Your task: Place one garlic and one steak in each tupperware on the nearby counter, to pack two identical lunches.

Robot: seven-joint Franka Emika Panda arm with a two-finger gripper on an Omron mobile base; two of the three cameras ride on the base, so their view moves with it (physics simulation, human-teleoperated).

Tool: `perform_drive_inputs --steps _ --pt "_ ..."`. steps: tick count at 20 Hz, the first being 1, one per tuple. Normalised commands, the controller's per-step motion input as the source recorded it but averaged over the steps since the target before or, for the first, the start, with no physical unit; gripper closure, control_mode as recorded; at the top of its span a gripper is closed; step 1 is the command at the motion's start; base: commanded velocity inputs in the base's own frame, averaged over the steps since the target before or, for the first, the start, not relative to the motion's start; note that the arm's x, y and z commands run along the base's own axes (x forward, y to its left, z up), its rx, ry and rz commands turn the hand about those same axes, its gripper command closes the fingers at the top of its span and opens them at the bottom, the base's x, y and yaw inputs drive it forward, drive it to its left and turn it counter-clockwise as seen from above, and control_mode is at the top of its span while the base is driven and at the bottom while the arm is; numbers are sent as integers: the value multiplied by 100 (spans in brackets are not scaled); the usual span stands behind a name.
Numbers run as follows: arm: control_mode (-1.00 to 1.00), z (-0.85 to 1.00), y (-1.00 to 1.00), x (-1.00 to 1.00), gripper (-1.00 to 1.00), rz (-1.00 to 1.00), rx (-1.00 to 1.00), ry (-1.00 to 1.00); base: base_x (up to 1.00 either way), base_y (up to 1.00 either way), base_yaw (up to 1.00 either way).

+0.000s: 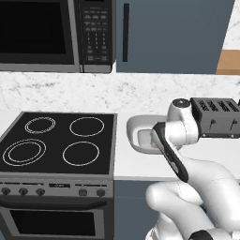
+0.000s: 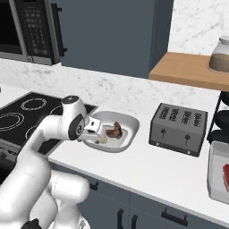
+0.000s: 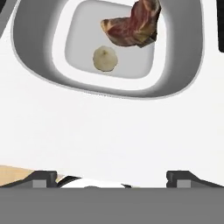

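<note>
The white oval tupperware (image 2: 130, 121) sits on the counter between stove and toaster, with a reddish-brown steak chunk (image 2: 114, 131) and a pale garlic bulb (image 2: 103, 139) in it. My gripper (image 2: 95, 130) hovers over its near left rim, open and empty. In the hand view the white tupperware (image 3: 30, 48) is ahead of the gripper (image 3: 112, 177), the steak (image 3: 133, 24) and garlic (image 3: 105, 59) lying side by side and apart from the fingertips (image 3: 43, 178). The grey tupperware (image 2: 214, 154) at the far right holds a bright-red steak (image 2: 226, 175). My arm hides part of the white tupperware (image 1: 133, 124) in the left base view.
A grey toaster (image 2: 179, 129) stands between the two containers. The stove (image 1: 56, 143) lies to the left, with a microwave (image 1: 42, 33) above it. A wooden shelf (image 2: 188, 69) with a jar (image 2: 220, 54) hangs over the right counter, near a dark rack (image 2: 222, 120).
</note>
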Motion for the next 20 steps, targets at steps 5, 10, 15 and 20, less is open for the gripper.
perform_drive_inputs --steps 5,10,15,20 --pt "-100 12 -32 -46 -100 2 18 14 0 0 0" --pt "-100 54 3 -26 -100 1 13 17 0 0 0" --pt "-100 30 63 -5 -100 3 -4 29 0 0 0" --pt "-100 16 44 -28 -100 0 -6 31 0 0 0"
